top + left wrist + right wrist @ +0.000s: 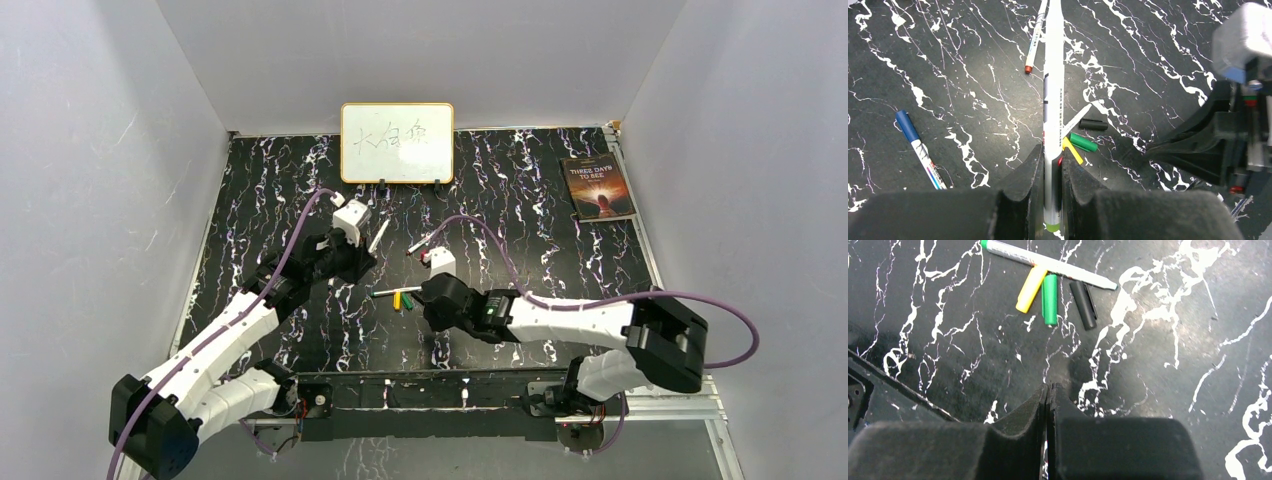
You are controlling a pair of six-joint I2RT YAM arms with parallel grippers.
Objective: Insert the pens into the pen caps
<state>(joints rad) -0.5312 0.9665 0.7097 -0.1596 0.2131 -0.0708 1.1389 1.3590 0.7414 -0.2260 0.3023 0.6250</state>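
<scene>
My left gripper (1052,152) is shut on a whitish pen (1053,90) that juts straight ahead, its green end between the jaws. In the top view that gripper (362,248) sits left of centre. Ahead of it lie a yellow cap (1072,150), a green cap (1083,142) and a black cap (1093,124) beside another pen (1077,119). My right gripper (1049,388) is shut on nothing, hovering just short of the yellow cap (1030,288), green cap (1050,299), black cap (1083,305) and the pen (1048,262). A red-tipped pen (1033,40) and a blue-capped pen (918,147) lie apart.
A small whiteboard (397,142) stands at the back of the black marbled table (560,250). A dark book (598,187) lies at the back right. Purple cables run along both arms. White walls close in the sides.
</scene>
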